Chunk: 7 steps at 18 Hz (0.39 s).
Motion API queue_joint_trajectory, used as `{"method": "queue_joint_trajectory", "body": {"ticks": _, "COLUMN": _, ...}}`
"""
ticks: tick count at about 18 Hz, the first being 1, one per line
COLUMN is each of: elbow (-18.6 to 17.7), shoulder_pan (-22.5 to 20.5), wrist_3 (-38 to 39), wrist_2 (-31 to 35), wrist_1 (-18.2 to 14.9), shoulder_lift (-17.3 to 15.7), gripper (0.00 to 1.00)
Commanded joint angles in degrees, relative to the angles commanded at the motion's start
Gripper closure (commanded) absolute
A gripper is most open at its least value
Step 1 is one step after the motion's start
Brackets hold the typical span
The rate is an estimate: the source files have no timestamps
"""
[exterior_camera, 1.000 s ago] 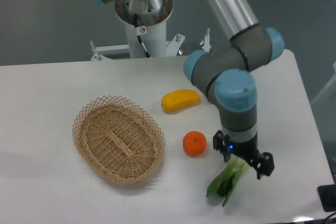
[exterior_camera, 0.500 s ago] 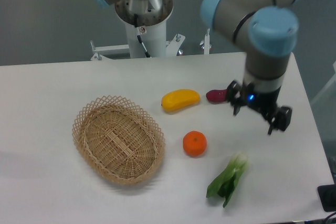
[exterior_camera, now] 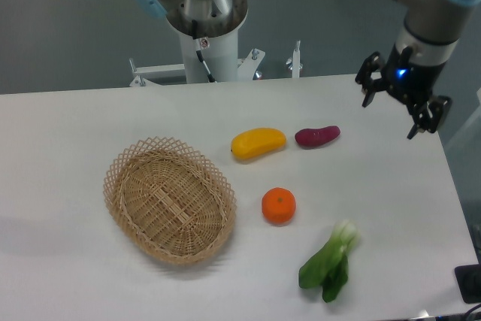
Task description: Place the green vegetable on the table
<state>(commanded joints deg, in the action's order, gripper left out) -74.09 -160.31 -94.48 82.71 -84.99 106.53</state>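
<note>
I see my gripper [exterior_camera: 393,103] up over the far right edge of the table [exterior_camera: 68,133], fingers spread apart with nothing between them. The green vegetable [exterior_camera: 329,267] lies flat on the white top well below and a little left of it, near the front edge. Left of the gripper sit the purple piece [exterior_camera: 317,136] and the yellow piece [exterior_camera: 258,143]; the orange [exterior_camera: 278,206] is lower left, the wicker basket [exterior_camera: 169,199] farther left. Grey floor surrounds the tabletop, and the arm's base column [exterior_camera: 204,16] stands behind it.
</note>
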Motion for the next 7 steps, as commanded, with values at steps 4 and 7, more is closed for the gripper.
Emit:
{"method": "queue_joint_trajectory", "body": {"ticks": 4, "elbow": -0.09, "shoulder_pan": 0.00, "wrist_3": 0.26, "wrist_2": -0.44, "wrist_1": 0.09, "shoulder_lift": -0.09, "gripper": 0.00}}
{"method": "queue_joint_trajectory", "body": {"ticks": 7, "elbow": -0.09, "shoulder_pan": 0.00, "wrist_3": 0.53, "wrist_2": -0.61, "wrist_1": 0.17, "shoulder_lift": -0.09, "gripper": 0.00}}
